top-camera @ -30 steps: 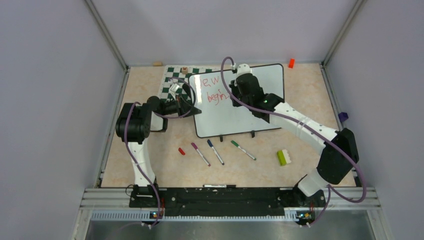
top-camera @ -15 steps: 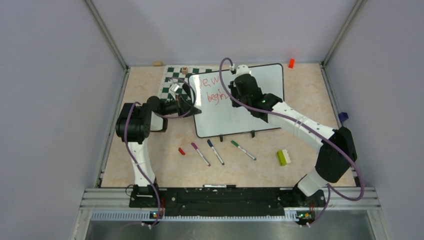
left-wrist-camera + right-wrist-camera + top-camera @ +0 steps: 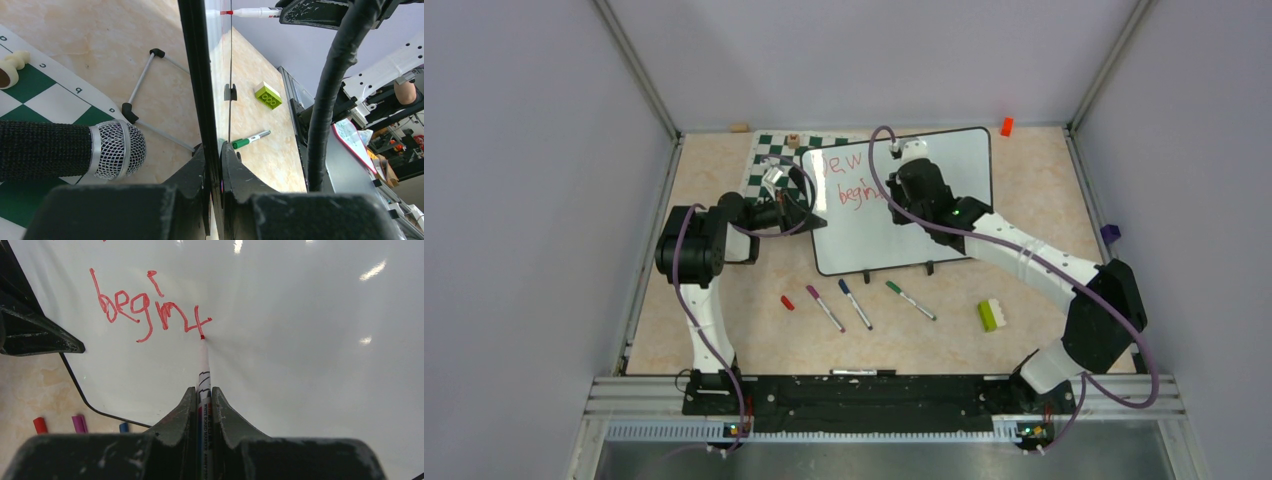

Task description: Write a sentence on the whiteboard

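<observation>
The whiteboard (image 3: 934, 215) stands tilted on its two black feet at mid table. Red writing (image 3: 849, 178) reads "ew" above "begin", partly hidden by the right arm. My left gripper (image 3: 802, 212) is shut on the board's left edge (image 3: 200, 75), seen edge-on in the left wrist view. My right gripper (image 3: 902, 180) is shut on a red whiteboard marker (image 3: 204, 390). Its tip (image 3: 202, 337) touches the board just after "begin" (image 3: 145, 307), at the end of a fresh stroke.
A green-and-white chessboard mat (image 3: 769, 165) lies behind the left gripper, with a microphone head (image 3: 112, 150) over it. Purple, blue and green markers (image 3: 856, 303) and a red cap (image 3: 787, 302) lie in front of the board. A green brick (image 3: 991, 315) lies at right.
My right gripper and the marker have moved slightly down the board, adding strokes after "begin". The left gripper and the board have stayed still.
</observation>
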Available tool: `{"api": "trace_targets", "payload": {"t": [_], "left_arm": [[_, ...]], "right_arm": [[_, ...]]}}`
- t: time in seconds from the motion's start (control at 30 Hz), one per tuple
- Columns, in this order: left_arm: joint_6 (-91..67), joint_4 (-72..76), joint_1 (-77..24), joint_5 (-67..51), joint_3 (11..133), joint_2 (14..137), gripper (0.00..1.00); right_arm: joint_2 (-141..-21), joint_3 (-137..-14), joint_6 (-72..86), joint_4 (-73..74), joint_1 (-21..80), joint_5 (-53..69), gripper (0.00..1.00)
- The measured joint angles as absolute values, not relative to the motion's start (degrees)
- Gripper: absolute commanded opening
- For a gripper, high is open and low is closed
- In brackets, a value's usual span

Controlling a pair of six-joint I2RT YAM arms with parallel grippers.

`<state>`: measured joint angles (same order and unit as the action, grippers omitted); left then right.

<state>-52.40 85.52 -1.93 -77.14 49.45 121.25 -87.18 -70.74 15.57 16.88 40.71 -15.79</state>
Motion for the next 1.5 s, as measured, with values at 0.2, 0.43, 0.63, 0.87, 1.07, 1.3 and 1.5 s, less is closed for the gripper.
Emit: {"api": "trace_targets", "payload": {"t": [0.2, 0.43, 0.63, 0.87, 1.07, 1.3, 1.5], "left_arm": [[-52.40, 85.52, -1.93, -77.14, 49.45, 121.25, 0.00], [-52.38, 85.54, -1.93, -77.14, 49.45, 121.25, 0.00], [-52.38, 85.56, -1.93, -77.14, 49.45, 121.25, 0.00], [-52.38, 85.49, -1.93, -77.14, 49.45, 121.25, 0.00], [-52.40, 85.45, -1.93, -77.14, 49.45, 121.25, 0.00], [-52.38, 85.47, -1.93, -77.14, 49.45, 121.25, 0.00], [-52.40, 85.47, -1.93, -77.12, 49.45, 121.25, 0.00]], "right_arm": [[-87.18, -70.76, 15.57, 16.91, 40.71, -15.81, 0.00], [-87.85, -72.31, 15.14, 17.85, 40.71, -15.92, 0.00], [-88.97, -74.54, 14.55, 18.35, 40.71, -16.27, 0.00], [-89.73, -75.81, 14.04, 18.74, 40.71, -16.47, 0.00], [-90.17, -76.51, 13.87, 18.98, 40.71, -16.62, 0.00], [-90.26, -76.95, 13.89, 19.07, 40.71, -17.19, 0.00], [-90.24, -76.93, 13.91, 19.07, 40.71, -17.26, 0.00]]}}
